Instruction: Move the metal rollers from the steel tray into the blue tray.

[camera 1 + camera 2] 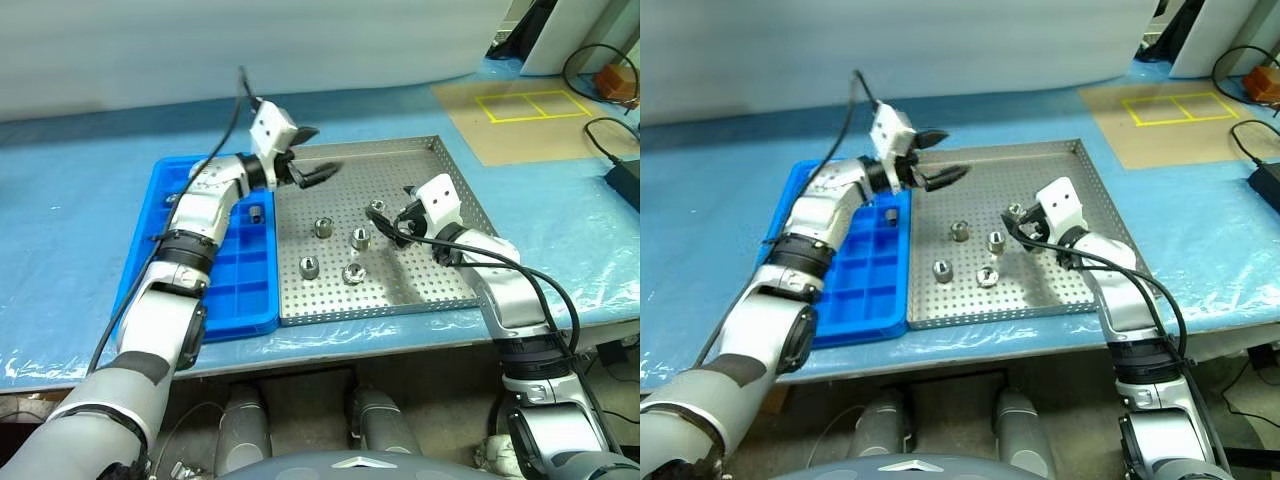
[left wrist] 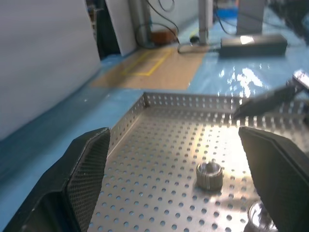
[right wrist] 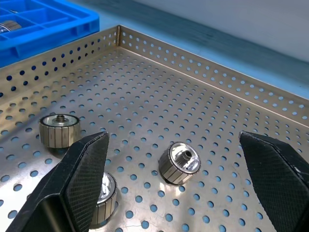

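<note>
Several metal rollers lie on the steel tray (image 1: pixel 420 165): one (image 1: pixel 323 228) and another (image 1: pixel 361 238) mid-tray, two nearer the front (image 1: pixel 309 267), and one (image 1: pixel 377 207) close by my right gripper. The blue tray (image 1: pixel 165 185) lies against the steel tray's left side, with at least two rollers in its compartments. My left gripper (image 1: pixel 322 152) hangs open and empty over the steel tray's far left part. My right gripper (image 1: pixel 393 213) is open low over the tray, and in the right wrist view a roller (image 3: pixel 179 163) lies between its fingers, untouched.
Both trays lie on a blue-covered table. At the back right are a brown mat with yellow tape squares (image 1: pixel 530 105) and black cables (image 1: pixel 610 130). A pale wall runs behind the table.
</note>
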Robot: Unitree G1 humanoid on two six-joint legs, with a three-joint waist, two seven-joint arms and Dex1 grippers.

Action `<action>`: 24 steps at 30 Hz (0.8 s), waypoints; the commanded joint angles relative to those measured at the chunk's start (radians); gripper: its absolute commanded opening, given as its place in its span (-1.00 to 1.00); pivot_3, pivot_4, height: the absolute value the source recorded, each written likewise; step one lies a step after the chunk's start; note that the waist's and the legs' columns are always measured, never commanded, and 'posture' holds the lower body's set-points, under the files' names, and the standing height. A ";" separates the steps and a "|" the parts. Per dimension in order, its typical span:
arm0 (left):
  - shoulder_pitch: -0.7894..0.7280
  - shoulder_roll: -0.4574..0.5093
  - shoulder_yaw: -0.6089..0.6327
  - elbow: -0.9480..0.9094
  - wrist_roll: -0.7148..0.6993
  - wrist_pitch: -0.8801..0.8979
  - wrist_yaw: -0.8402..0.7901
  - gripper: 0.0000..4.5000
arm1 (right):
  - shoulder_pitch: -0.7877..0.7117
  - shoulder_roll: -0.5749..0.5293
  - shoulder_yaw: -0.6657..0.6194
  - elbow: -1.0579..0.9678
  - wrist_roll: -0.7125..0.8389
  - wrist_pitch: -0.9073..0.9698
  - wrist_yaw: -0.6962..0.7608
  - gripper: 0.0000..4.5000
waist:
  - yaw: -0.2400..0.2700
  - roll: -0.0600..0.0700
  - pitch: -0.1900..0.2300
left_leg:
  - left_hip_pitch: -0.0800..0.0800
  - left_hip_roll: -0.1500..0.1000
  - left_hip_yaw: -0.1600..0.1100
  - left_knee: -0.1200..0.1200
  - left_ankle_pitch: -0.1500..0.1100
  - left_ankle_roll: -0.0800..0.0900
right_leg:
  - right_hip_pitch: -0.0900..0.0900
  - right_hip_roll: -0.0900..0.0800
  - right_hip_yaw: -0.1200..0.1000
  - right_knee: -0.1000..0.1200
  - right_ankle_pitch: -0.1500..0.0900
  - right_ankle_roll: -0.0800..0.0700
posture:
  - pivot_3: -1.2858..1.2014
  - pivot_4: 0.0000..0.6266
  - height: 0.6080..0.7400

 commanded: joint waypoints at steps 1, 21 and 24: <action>-0.083 -0.015 -0.078 0.148 0.111 -0.121 -0.068 0.98 | 0.021 0.007 -0.011 -0.049 -0.013 -0.011 -0.029 1.00 | -0.001 0.000 0.000 | 0.000 0.000 0.000 0.000 0.000 0.000 | 0.000 0.000 0.000 0.000 0.000 0.000 | -0.21 -0.52 1.00; -0.272 -0.047 -0.166 0.501 0.367 -0.090 -0.218 0.98 | 0.133 0.040 -0.006 -0.160 -0.047 0.025 -0.120 1.00 | -0.004 -0.001 0.001 | 0.001 0.000 0.000 -0.001 0.000 0.000 | 0.001 0.000 0.000 -0.001 0.000 0.000 | -0.30 -0.52 1.00; -0.263 -0.056 -0.166 0.506 0.387 -0.087 -0.208 0.98 | 0.139 0.044 -0.007 -0.161 -0.054 0.024 -0.125 1.00 | -0.004 -0.001 0.001 | 0.001 0.000 0.000 -0.001 0.000 0.000 | 0.001 0.000 0.000 -0.001 0.000 0.000 | -0.31 -0.52 1.00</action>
